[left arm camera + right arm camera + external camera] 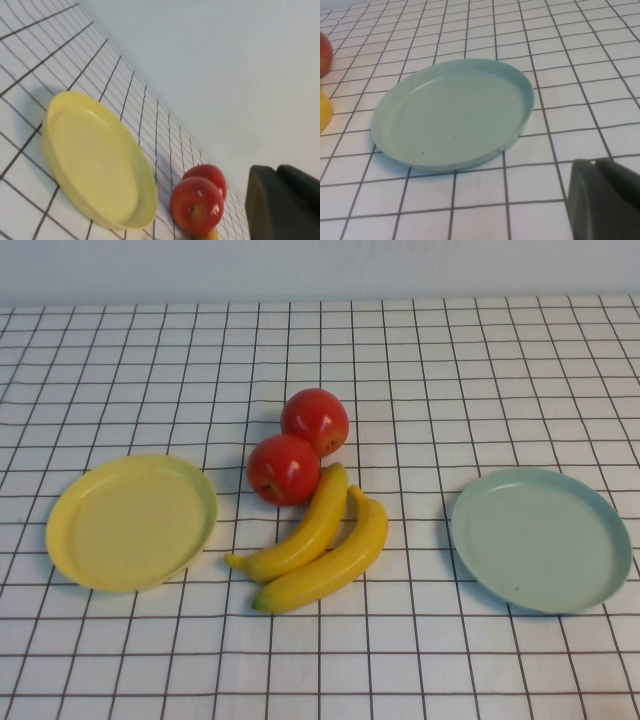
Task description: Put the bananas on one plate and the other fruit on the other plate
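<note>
Two yellow bananas (322, 542) lie side by side on the table's middle, touching. Two red apples (298, 446) sit just behind them, touching each other; they also show in the left wrist view (198, 202). The pale yellow plate (131, 522) lies empty at the left, also in the left wrist view (95, 160). The pale blue-green plate (540, 538) lies empty at the right, also in the right wrist view (452, 114). My left gripper (277, 170) is shut and empty, back from the yellow plate. My right gripper (596, 161) is shut and empty, near the blue-green plate's front edge. Neither gripper shows in the high view.
A white cloth with a black grid (420, 370) covers the table. A pale wall (320, 265) runs along the far edge. A banana tip (324, 111) and an apple's edge (324, 52) show beside the blue-green plate in the right wrist view.
</note>
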You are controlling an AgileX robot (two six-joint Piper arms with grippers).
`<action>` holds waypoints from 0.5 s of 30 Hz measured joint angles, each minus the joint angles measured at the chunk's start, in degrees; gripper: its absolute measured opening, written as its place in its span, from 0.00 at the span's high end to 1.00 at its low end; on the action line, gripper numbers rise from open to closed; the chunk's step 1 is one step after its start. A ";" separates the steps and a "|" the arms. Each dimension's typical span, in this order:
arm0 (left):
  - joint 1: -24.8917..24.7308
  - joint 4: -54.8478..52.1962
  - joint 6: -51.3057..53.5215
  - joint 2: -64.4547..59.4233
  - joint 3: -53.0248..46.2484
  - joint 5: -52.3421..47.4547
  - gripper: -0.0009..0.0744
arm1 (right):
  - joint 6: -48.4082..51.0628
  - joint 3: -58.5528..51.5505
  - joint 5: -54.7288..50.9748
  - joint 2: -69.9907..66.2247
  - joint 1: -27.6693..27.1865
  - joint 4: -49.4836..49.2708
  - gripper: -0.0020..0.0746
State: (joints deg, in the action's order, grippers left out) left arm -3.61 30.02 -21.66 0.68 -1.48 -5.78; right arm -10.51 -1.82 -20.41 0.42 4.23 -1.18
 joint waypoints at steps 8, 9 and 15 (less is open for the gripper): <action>0.00 1.60 3.42 0.00 0.00 3.73 0.99 | 0.00 0.00 0.00 0.00 0.00 0.00 1.00; 0.00 1.85 3.42 0.00 0.00 3.60 0.99 | 0.00 0.00 0.00 0.00 0.00 0.00 1.00; 0.00 1.83 12.42 -0.14 2.22 -7.31 0.97 | 0.00 0.00 0.00 0.00 0.00 0.00 1.00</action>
State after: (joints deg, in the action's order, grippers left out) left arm -3.61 31.85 -9.25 0.55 0.74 -13.09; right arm -10.51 -1.82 -20.41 0.42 4.23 -1.18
